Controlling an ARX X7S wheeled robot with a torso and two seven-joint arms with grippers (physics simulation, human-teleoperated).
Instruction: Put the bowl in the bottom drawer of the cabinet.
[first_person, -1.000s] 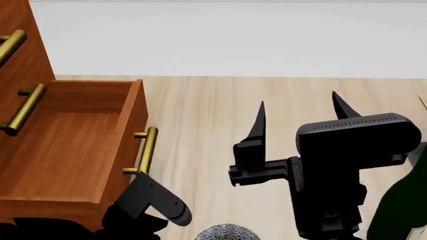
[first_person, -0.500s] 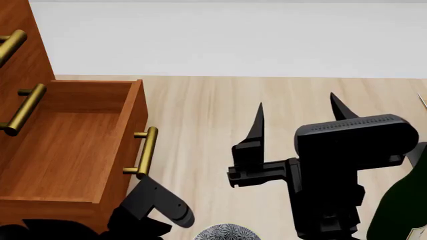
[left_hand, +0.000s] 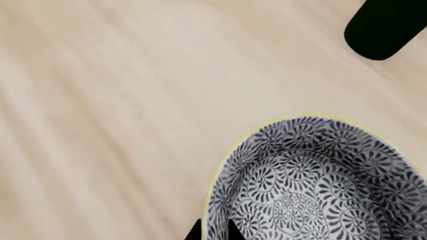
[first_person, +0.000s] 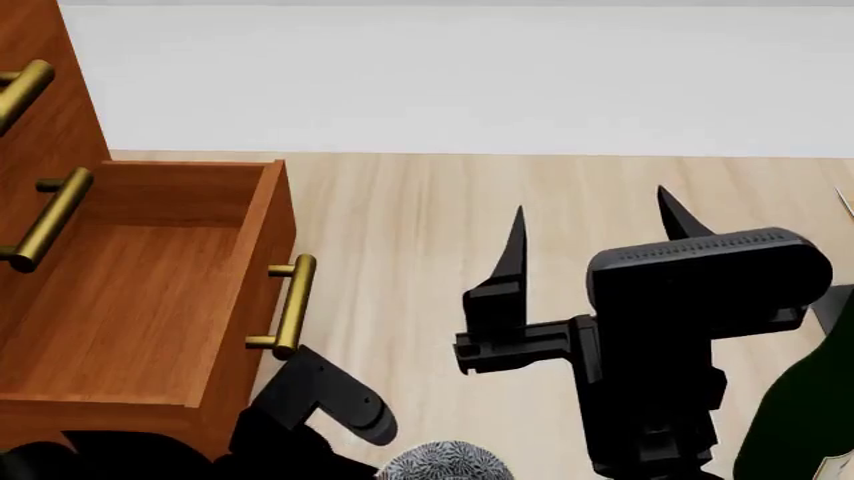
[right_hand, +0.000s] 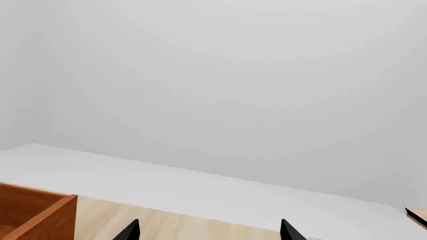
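Observation:
The bowl (left_hand: 313, 180), white with a dense dark floral pattern, fills one corner of the left wrist view. In the head view only its top (first_person: 447, 462) shows at the bottom edge. My left gripper (left_hand: 213, 232) has its two fingertips close together astride the bowl's rim, one inside and one outside. The cabinet (first_person: 54, 120) stands at the left with the bottom drawer (first_person: 134, 300) pulled out and nothing in it. Its brass handle (first_person: 287, 305) is just above my left arm (first_person: 327, 405). My right gripper (first_person: 591, 215) is held up, wide open, holding nothing.
A dark green bottle (first_person: 801, 420) stands at the right edge behind my right arm. Two upper drawer handles (first_person: 47, 220) stick out above the open drawer. Pale wood floor (first_person: 400, 230) runs back to a white wall (first_person: 454, 80). A dark rounded shape (left_hand: 383, 30) lies beyond the bowl.
My left arm has risen slightly and shifted right near the drawer handle, and the bowl has edged left with it. The right gripper has drifted a little left.

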